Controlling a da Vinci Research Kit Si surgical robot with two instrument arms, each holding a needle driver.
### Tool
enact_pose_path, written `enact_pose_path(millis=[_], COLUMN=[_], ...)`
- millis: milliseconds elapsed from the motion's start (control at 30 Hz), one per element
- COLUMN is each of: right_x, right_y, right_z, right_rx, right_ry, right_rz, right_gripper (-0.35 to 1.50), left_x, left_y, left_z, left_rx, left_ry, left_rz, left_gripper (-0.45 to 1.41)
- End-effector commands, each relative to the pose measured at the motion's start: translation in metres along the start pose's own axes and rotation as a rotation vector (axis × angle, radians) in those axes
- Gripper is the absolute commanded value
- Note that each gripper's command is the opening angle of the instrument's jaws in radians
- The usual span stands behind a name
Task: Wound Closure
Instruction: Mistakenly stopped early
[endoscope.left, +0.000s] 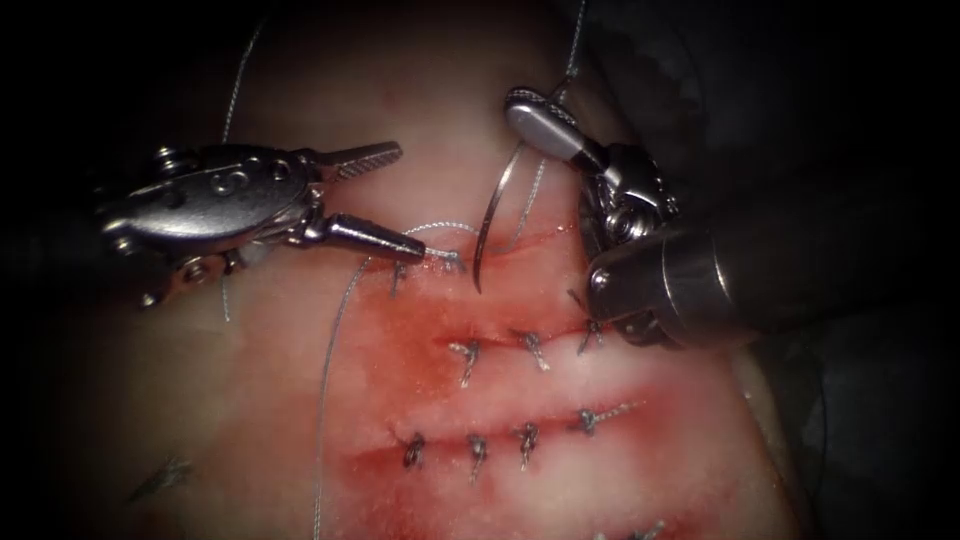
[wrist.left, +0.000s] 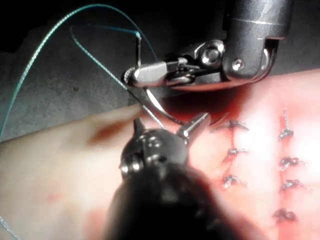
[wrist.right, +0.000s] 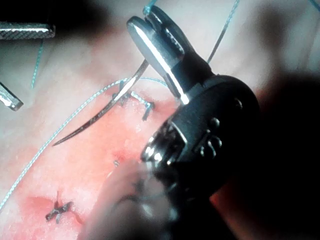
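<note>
Endoscope view, left to right. Your left tool (endoscope.left: 385, 200): jaws spread, holding nothing, lower tip at a knot (endoscope.left: 447, 258). Needle (endoscope.left: 492, 222): clear of the tissue (endoscope.left: 300, 330), point toward 6 o'clock over the cut (endoscope.left: 530, 240). Your right tool (endoscope.left: 545, 125): pinching its swaged end. Risk: trailing thread (endoscope.left: 330, 360) could snag the spread jaws.

The tissue (endoscope.left: 640, 470) carries knotted stitches (endoscope.left: 525, 440) across its cuts, red fluid (endoscope.left: 420, 330), and thread (endoscope.left: 330, 370) on its left.
</note>
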Motion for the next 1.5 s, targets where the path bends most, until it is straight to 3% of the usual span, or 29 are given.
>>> enact_pose_path(millis=[33,1500], right_x=[0.0008,0.0008], right_y=[0.0,0.0], right_z=[0.0003,0.0003], right_rx=[-0.002,-0.002], right_ry=[-0.001,-0.001], right_rz=[0.002,0.002], right_gripper=[-0.35,-0.35], left_x=[-0.0019,-0.0019], left_y=[0.0005,0.0005], left_z=[0.0004,0.0004], left_rx=[-0.002,-0.002], left_ry=[-0.009,-0.009], left_rz=[0.003,0.003], left_gripper=[0.69,0.69])
